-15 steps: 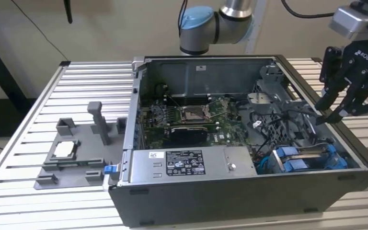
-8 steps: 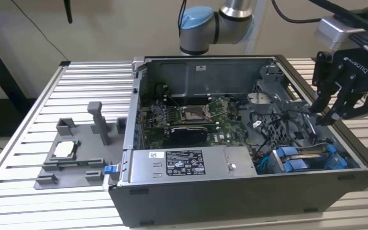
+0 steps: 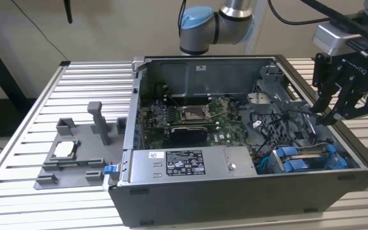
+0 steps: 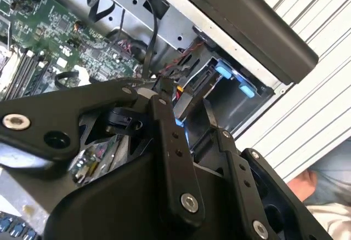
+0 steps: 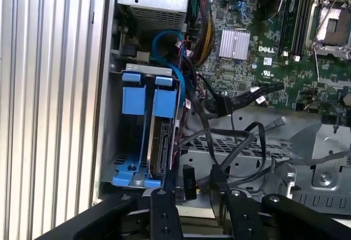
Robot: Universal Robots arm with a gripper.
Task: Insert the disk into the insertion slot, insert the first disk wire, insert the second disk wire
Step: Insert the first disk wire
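Presently: black two-finger gripper [image 5: 193, 177] hovers near grey metal insertion slot [image 5: 111, 141], fingers apart, small black wire plug [image 5: 188, 185] between them, unclamped. Silver-grey disk [image 5: 160, 141] in blue plastic caddy [image 5: 134, 100] seated inside slot. Judgement: disk rigid, shock-sensitive; hold by caddy edges.

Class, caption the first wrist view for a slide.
Disk seated in the insertion slot; open gripper beside it, near black cables.
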